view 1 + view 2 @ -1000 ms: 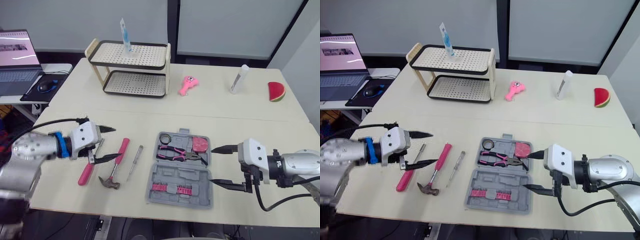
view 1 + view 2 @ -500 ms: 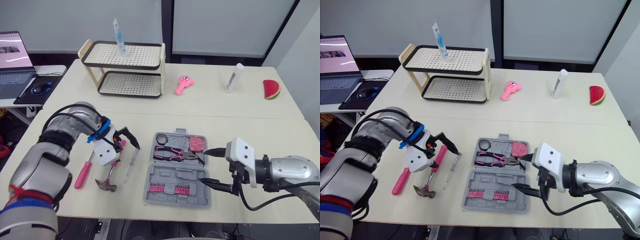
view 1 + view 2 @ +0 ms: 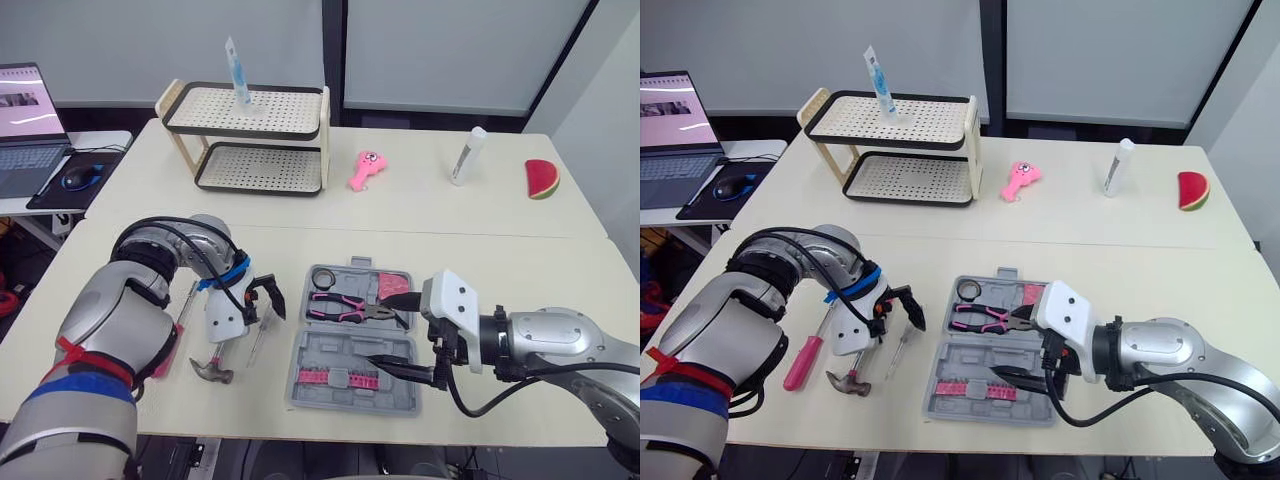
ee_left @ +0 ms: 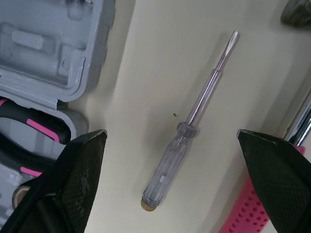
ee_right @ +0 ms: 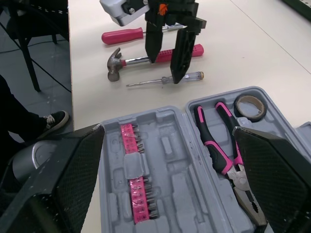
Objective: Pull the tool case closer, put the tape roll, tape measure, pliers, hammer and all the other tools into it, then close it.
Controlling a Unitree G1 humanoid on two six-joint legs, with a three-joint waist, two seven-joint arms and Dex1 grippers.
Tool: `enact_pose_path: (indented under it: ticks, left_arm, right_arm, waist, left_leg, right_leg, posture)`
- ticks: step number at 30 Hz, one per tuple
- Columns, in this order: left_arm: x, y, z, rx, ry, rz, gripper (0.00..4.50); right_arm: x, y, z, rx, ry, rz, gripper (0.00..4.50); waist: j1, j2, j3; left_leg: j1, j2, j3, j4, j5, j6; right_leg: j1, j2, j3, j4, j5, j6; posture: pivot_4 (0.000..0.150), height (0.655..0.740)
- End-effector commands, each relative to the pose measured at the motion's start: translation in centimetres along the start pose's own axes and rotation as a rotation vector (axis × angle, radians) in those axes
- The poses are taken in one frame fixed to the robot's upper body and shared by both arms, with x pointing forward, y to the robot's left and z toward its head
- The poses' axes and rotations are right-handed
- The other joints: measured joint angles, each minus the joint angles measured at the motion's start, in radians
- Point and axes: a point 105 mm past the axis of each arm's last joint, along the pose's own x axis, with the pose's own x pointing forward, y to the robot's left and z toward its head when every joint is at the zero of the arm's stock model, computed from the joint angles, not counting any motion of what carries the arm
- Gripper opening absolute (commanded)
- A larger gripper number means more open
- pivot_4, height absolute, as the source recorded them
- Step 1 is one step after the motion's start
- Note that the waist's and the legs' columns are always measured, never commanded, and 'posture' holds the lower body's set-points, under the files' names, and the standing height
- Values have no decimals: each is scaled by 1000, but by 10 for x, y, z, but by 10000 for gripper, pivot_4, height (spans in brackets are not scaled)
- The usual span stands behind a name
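Cream tabletop point(image 3: 480, 250) runs under both arms. The left gripper point(image 3: 265, 312) has its two black fingers point(image 4: 73, 179) spread wide. They stand on either side of a slim clear-handled screwdriver point(image 4: 182, 141), which lies flat on the table and touches neither finger. Just beside that tool, on the side away from the case, lies a steel-headed hammer with a pink grip point(image 5: 146, 59). A pink-handled screwdriver point(image 3: 805, 360) lies beyond it.

The right gripper point(image 5: 167, 128) is also opened wide and holds nothing. It hovers over the right side of the open grey plastic tool case point(image 3: 345, 345). The case sits on the table between the two arms with both halves lying flat. Its far half holds a black tape roll point(image 3: 323, 277), pink-and-black pliers point(image 3: 345, 308) and a pink tape measure point(image 3: 392, 287). Its near half carries a pink strip of driver bits point(image 5: 136, 179).

Farther back on the table are a two-tier perforated rack point(image 3: 250, 140), a small pink toy point(image 3: 365, 170), a white bottle point(image 3: 465, 157) and a watermelon slice point(image 3: 541, 178). An open laptop point(image 3: 25, 130) sits on a side desk to the left.
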Motion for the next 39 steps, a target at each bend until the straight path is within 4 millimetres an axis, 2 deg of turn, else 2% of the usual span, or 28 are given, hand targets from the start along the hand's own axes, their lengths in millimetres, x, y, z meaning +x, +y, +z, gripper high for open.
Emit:
enact_pose_path:
  ticks: [1, 7, 10, 13, 16, 19, 23, 24, 28, 39]
  left_arm:
    - [5, -1, -6, 19, 37, -32, 44759]
    - [27, 3, -30, 170, 161, -21, 44759]
    - [36, 5, -36, 292, 173, 6, 44759]
    - [43, 8, -33, 370, 122, 36, 44759]
    - [48, 14, -25, 403, 58, 72, 38634]
    - [51, 15, -16, 418, -14, 91, 29493]
    - [52, 11, -12, 429, -55, 84, 16358]
    - [52, 11, -12, 429, -60, 88, 14330]
    - [48, 17, -8, 410, -85, 121, 1755]
    - [14, 22, -3, 360, -125, 122, 846]
  right_arm:
    - [-2, 5, 8, -34, -14, 14, 45000]
    - [-3, 7, 9, -29, -11, 17, 45000]
    - [-4, 8, 10, -25, -8, 19, 45000]
    - [-5, 8, 10, -19, -3, 17, 45000]
    - [-7, 9, 9, -11, 4, 14, 45000]
    - [-10, 9, 7, -5, 13, 9, 45000]
    - [-12, 8, 5, -2, 21, 4, 45000]
    - [-12, 7, 4, -2, 22, 3, 45000]
    - [-12, 8, 2, -1, 24, 3, 45000]
    - [-12, 8, -2, 4, 17, 3, 45000]
  waist:
    - [0, 0, 0]
    - [9, 0, -2]
    - [19, 8, -8]
    - [22, 18, -17]
    - [22, 20, -20]
    - [23, 21, -22]
    - [33, 10, -26]
    - [34, 7, -26]
    - [36, 1, -25]
    - [35, -18, -16]
  left_leg:
    - [0, 0, 0, 0, 0, 0]
    - [2, -1, 0, 1, 0, 0]
    - [9, -2, 0, 0, 0, 0]
    - [12, -8, 1, 0, 0, 0]
    - [12, -12, 2, 0, 1, 1]
    - [12, -12, 2, -1, 1, 1]
    - [8, -14, 2, 0, 0, 2]
    - [8, -14, 2, 0, 0, 2]
    - [7, -15, 2, 0, -1, 3]
    - [4, -14, 1, 1, -1, 3]
  right_leg:
    - [0, 0, 0, 0, 0, 0]
    - [2, -1, 1, 1, 0, 1]
    - [12, -2, 1, -3, -2, 9]
    - [15, -8, 3, -3, -2, 13]
    - [15, -11, 5, -3, -2, 16]
    - [14, -11, 5, -3, -2, 15]
    - [12, -13, 5, -4, -1, 13]
    - [12, -13, 5, -4, -1, 13]
    - [11, -14, 4, -5, -1, 13]
    - [8, -14, 3, -3, -1, 13]
  posture:
    - [1500, 7350]
    - [1500, 7350]
    - [1500, 7350]
    - [1500, 7350]
    - [1500, 7350]
    - [1500, 7350]
    - [1500, 7350]
    - [1500, 7350]
    - [1500, 7350]
    - [1500, 7350]
